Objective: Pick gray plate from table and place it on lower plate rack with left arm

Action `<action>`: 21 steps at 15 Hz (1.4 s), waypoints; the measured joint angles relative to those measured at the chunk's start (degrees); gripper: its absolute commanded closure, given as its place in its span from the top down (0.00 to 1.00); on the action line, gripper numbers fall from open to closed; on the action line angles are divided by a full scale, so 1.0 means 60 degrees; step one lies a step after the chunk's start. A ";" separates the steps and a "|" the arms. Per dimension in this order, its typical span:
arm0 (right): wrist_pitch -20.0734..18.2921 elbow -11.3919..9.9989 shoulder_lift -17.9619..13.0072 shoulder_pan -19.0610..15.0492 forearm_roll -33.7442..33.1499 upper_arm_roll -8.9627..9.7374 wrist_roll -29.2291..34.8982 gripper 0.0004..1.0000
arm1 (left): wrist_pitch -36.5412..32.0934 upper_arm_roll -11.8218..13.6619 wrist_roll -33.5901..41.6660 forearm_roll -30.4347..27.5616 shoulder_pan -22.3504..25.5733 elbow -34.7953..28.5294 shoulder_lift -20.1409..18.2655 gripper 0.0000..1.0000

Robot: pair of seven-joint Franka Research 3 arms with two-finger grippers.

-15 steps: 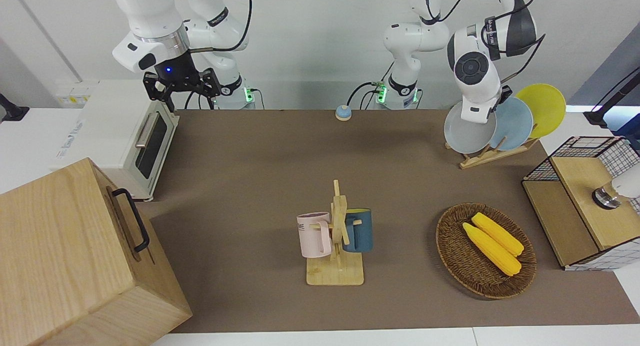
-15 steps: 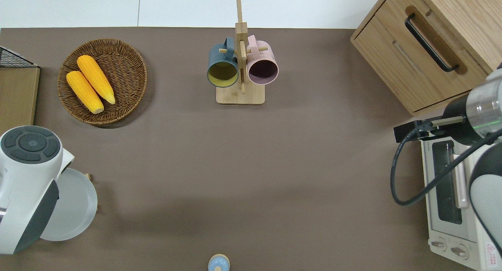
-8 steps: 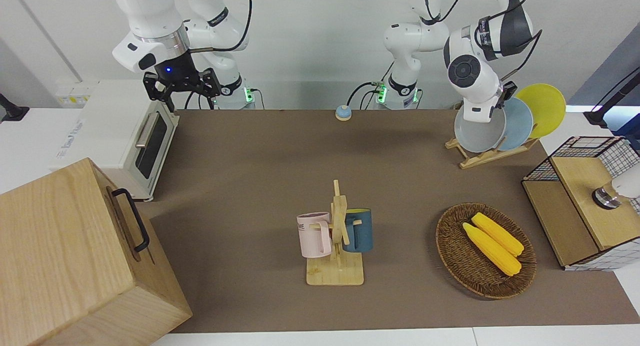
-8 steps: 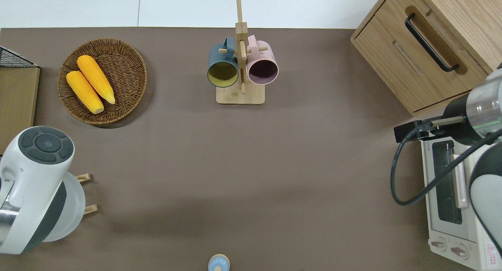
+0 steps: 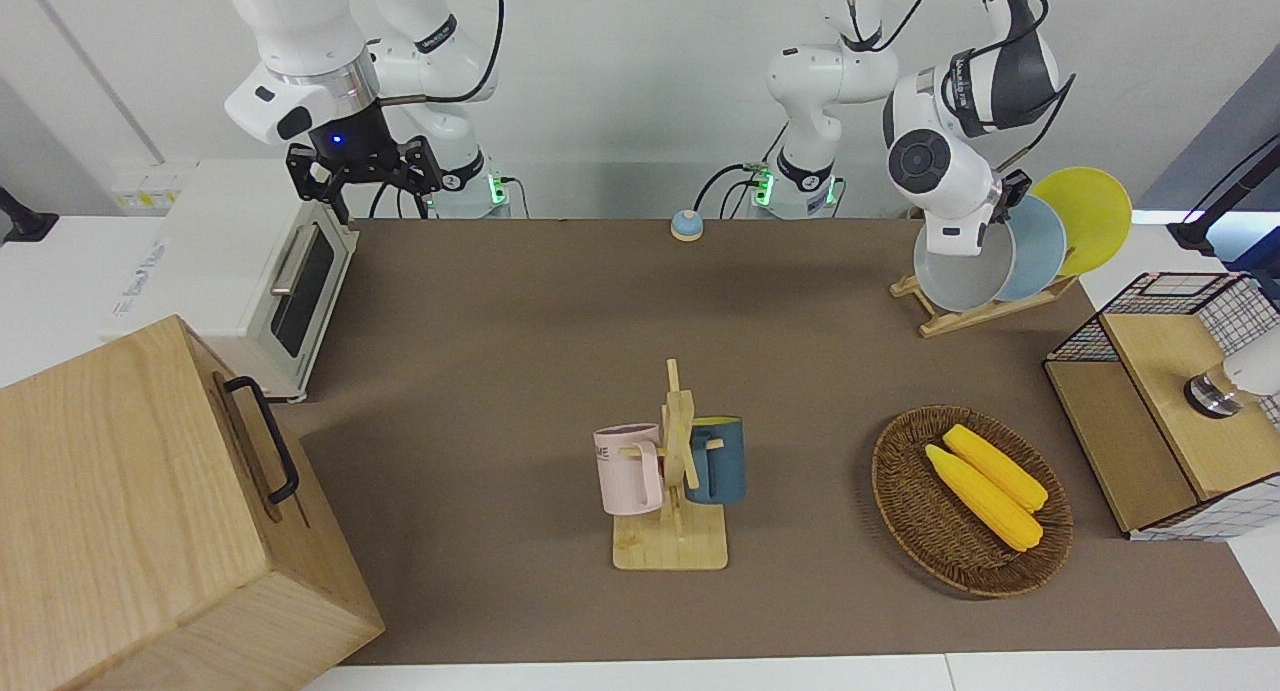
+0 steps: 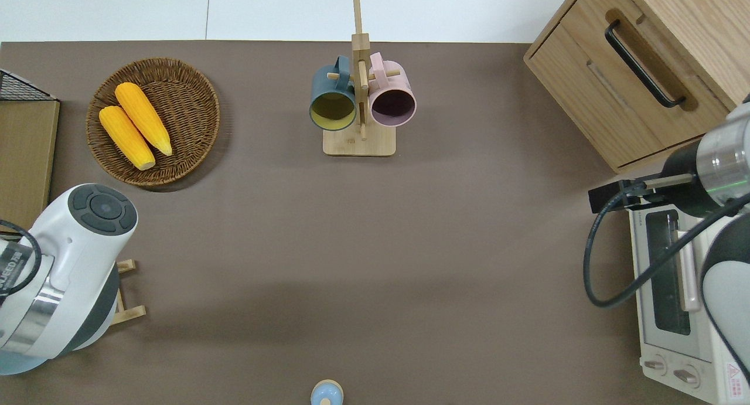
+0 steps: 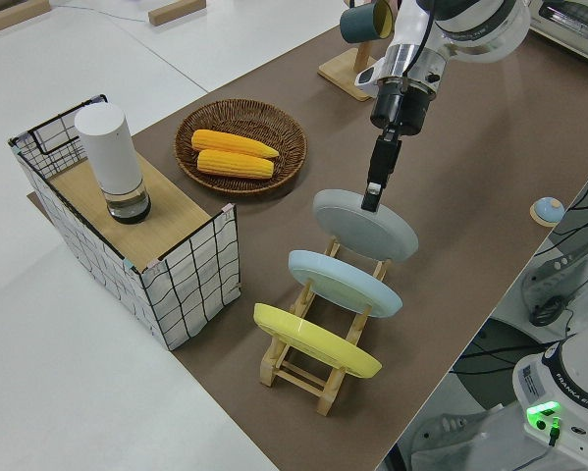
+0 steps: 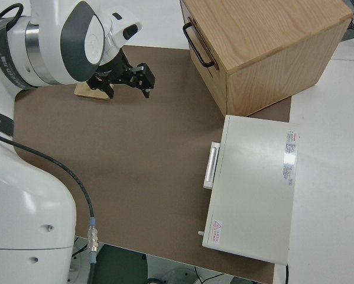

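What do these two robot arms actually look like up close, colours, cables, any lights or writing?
Both arms are glossy white with rounded joints. The left arm has dark grey round joint caps, black cables and a slim black gripper. The right arm has a silver wrist ring, a blue light, a thick black cable and a black gripper with two fingers.

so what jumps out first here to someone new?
The left gripper gripping the gray plate by its rim at the lower plate rack, in line with the light-blue plate and yellow plate. Mid-table, the mug stand. The right arm is parked.
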 measured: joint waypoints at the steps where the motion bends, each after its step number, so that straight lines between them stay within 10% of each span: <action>1: 0.0000 0.0000 0.0000 0.0000 0.0000 0.0000 0.0000 0.98 | -0.0038 -0.0019 -0.0013 0.0005 -0.0001 0.0000 0.0000 0.00; 16: 0.0000 0.0000 0.0000 0.0000 0.0000 0.0000 0.0000 0.98 | -0.0134 -0.0431 -0.1495 0.0006 -0.0008 -0.0212 0.0629 0.03; 21: 0.0000 0.0000 0.0000 0.0000 0.0000 0.0000 0.0000 0.98 | -0.0137 -0.0441 -0.1519 0.0000 -0.0009 -0.0257 0.0629 0.66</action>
